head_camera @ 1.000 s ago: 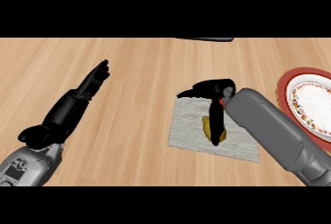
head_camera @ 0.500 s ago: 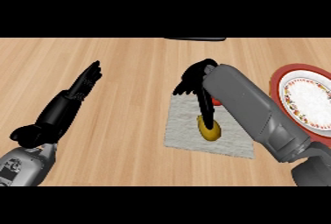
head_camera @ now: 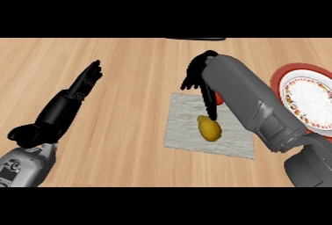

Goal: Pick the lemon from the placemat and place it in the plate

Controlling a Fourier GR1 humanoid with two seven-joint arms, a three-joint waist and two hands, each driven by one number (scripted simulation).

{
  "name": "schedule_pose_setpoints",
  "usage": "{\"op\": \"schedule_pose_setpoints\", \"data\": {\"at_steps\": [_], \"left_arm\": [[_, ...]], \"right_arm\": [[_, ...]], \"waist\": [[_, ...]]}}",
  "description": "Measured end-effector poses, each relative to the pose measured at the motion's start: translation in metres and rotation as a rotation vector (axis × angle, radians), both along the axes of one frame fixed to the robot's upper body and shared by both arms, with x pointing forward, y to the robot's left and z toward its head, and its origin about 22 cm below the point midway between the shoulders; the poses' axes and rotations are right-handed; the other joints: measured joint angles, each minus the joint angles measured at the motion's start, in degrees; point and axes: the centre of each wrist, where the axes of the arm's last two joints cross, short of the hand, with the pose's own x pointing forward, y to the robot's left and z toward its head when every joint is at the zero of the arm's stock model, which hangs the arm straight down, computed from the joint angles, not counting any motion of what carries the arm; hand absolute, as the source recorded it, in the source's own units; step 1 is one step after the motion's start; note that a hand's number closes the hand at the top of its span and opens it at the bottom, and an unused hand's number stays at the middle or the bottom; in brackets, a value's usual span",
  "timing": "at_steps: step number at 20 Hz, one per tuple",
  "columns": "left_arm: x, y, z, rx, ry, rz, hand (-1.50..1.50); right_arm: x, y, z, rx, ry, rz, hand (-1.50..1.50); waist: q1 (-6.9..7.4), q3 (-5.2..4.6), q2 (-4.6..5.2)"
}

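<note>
Since a moment ago the right forearm has swung up and slightly to the left, uncovering the lemon (head_camera: 209,128). It lies on the placemat (head_camera: 188,136), free of any hold, so by my reading the pick is not yet made.

Nearest, the left hand (head_camera: 86,81) rests over the wooden counter (head_camera: 123,57) at the view's left, fingers straight and relaxed. The lemon is a smooth yellow oval; the placemat under it is a pale grey square with a rough, cloth-like weave. Just past it the right hand (head_camera: 198,74) hangs with fingers drooping downward, grasping nothing, one dark finger reaching toward the lemon's far end. At the right edge sits the plate (head_camera: 285,77), round, red-rimmed, white in the middle with a patterned band.
</note>
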Motion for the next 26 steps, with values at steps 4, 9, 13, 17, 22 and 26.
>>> {"op": "schedule_pose_setpoints", "data": {"at_steps": [4,9,13,17,22,26], "left_arm": [[0.000,-0.002,-0.002,0.001,-0.002,0.004,0.00],[-0.003,0.003,-0.002,0.003,-0.005,0.004,0.00],[-0.005,0.005,-0.009,0.005,-0.002,0.010,0.00],[-0.003,0.008,-0.005,0.005,-0.004,0.015,0.00],[-0.005,0.009,-0.008,0.009,-0.002,0.023,0.00],[-0.004,0.012,-0.002,0.010,0.005,0.027,0.00]], "right_arm": [[0.003,0.000,-0.002,0.001,0.030,-0.008,-1.50],[-0.001,0.002,-0.018,-0.009,0.073,0.014,-1.50],[-0.005,0.002,-0.030,-0.025,0.098,0.043,-1.50],[-0.010,0.001,-0.045,-0.061,0.117,0.071,-1.50],[-0.018,0.002,-0.064,-0.090,0.142,0.104,-1.50],[-0.023,0.004,-0.072,-0.100,0.158,0.123,-1.50]], "waist": [[0.09,0.01,0.06],[0.17,0.01,0.09],[-0.12,0.02,0.03],[-0.40,0.03,-0.08],[-0.91,0.03,-0.32],[-1.16,-0.03,-0.70]]}}
